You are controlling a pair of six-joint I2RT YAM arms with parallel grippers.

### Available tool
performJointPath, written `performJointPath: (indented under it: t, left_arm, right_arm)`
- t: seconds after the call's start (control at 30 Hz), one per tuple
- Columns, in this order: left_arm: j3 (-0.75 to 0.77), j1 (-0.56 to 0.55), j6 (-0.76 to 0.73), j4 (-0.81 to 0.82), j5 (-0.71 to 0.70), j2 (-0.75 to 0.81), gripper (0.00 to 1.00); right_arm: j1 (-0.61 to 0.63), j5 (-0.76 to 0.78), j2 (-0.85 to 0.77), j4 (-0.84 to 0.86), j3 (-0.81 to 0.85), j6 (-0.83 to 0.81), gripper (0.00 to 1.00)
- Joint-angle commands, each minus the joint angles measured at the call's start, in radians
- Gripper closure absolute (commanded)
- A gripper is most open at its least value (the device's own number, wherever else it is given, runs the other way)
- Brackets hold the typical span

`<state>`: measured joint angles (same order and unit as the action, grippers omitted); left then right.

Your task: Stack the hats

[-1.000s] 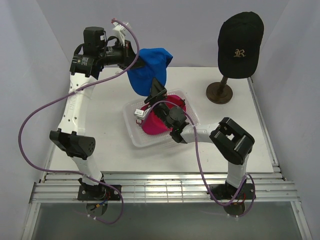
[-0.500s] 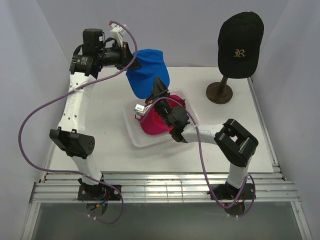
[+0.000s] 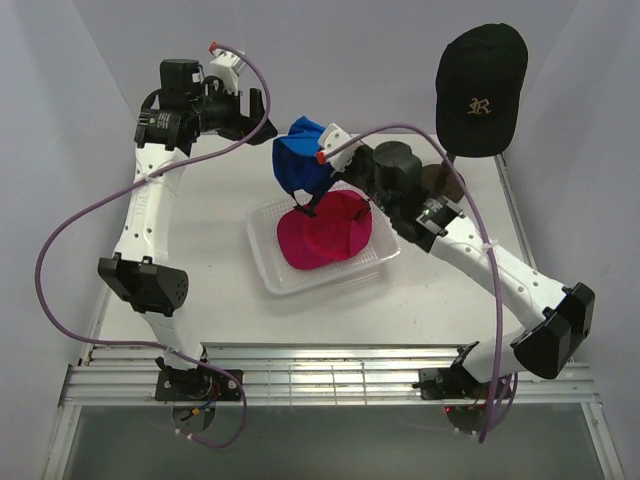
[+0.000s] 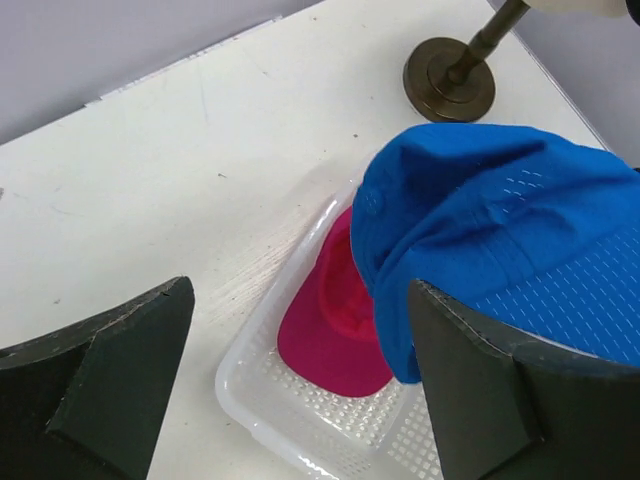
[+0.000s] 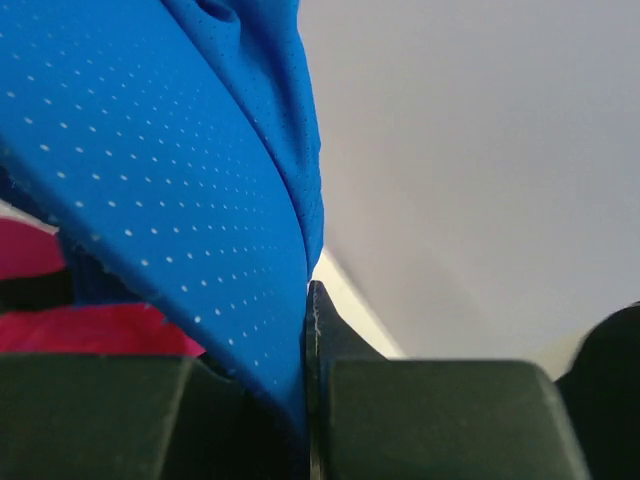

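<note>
Change since a second ago: left end effector (image 3: 250,104) has let go of the blue hat (image 3: 300,165) and drawn back a little to the left; right end effector (image 3: 324,168) has come up out of the tray (image 3: 268,282) and taken the hat over.
Table (image 3: 200,300): white, carrying the tray near its middle.
Tray: clear plastic with a perforated floor, lying a little askew.
Magenta hat (image 3: 325,235): lies inside the tray and fills most of it.
Right end effector: closed tight on a fold of the blue hat's mesh; from its own wrist the cloth shows pinched between the dark fingers (image 5: 450,420).
Blue hat: off the table, hanging from that grip above the tray's far edge and the far part of the magenta hat; whether the two hats touch, I cannot tell.
Left end effector: jaws wide apart, holding nothing, raised near the blue hat on its left, with a gap showing between them from above.
Stand (image 4: 450,80): brown, its round base on the table at the far right, partly behind the right arm.
Black hat (image 3: 480,85): perched atop the stand, gold emblem facing forward, well apart from the other two hats.
</note>
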<state>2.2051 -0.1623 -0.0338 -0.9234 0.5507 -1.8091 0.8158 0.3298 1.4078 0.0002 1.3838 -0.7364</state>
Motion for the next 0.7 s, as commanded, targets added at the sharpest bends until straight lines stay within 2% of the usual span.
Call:
performJointPath:
  t: [0.0,0.03,0.07,0.13,0.2,0.23,0.3,0.33,0.4,0.43,0.53,0.6,0.67]
  left_arm:
    - [0.082,0.006,-0.066,-0.038,-0.035,0.062,0.02]
    - [0.087,0.006,-0.086,-0.045,-0.035,0.068,0.02]
    - [0.087,0.006,-0.098,-0.057,-0.031,0.071,0.02]
    - [0.076,0.006,-0.115,-0.068,-0.009,0.085,0.03]
    - [0.045,0.006,-0.130,-0.078,0.056,0.094,0.17]
    - [0.036,0.006,-0.136,-0.087,0.093,0.102,0.26]
    - [0.022,0.004,-0.162,-0.098,0.209,0.108,0.46]
    - [-0.001,-0.002,-0.178,-0.106,0.248,0.116,0.48]
    - [-0.051,-0.029,-0.208,-0.103,0.288,0.123,0.50]
    - [-0.117,-0.084,-0.216,-0.088,0.272,0.126,0.50]
    - [-0.209,-0.231,-0.235,-0.040,0.119,0.128,0.48]
    - [-0.271,-0.273,-0.223,0.044,0.075,0.129,0.46]
    - [-0.260,-0.289,-0.181,0.124,-0.003,0.120,0.44]
  right_arm:
    - [-0.087,-0.250,0.084,-0.529,0.168,0.366,0.92]
    - [-0.125,-0.267,0.112,-0.619,0.255,0.431,0.92]
    - [-0.135,-0.205,0.144,-0.653,0.300,0.463,0.92]
    - [-0.147,0.017,0.241,-0.709,0.386,0.521,0.92]
    - [-0.168,-0.010,0.299,-0.773,0.524,0.546,0.92]
    - [-0.190,-0.096,0.309,-0.775,0.559,0.563,0.92]
    - [-0.196,-0.127,0.336,-0.773,0.644,0.601,0.92]
    - [-0.196,-0.129,0.347,-0.779,0.673,0.615,0.92]
    - [-0.210,-0.159,0.368,-0.796,0.748,0.695,0.92]
    - [-0.234,-0.210,0.372,-0.795,0.761,0.728,0.92]
    - [-0.267,-0.274,0.361,-0.766,0.771,0.856,0.92]
    - [-0.273,-0.302,0.338,-0.753,0.762,0.899,0.92]
    - [-0.276,-0.319,0.323,-0.744,0.762,0.920,0.92]
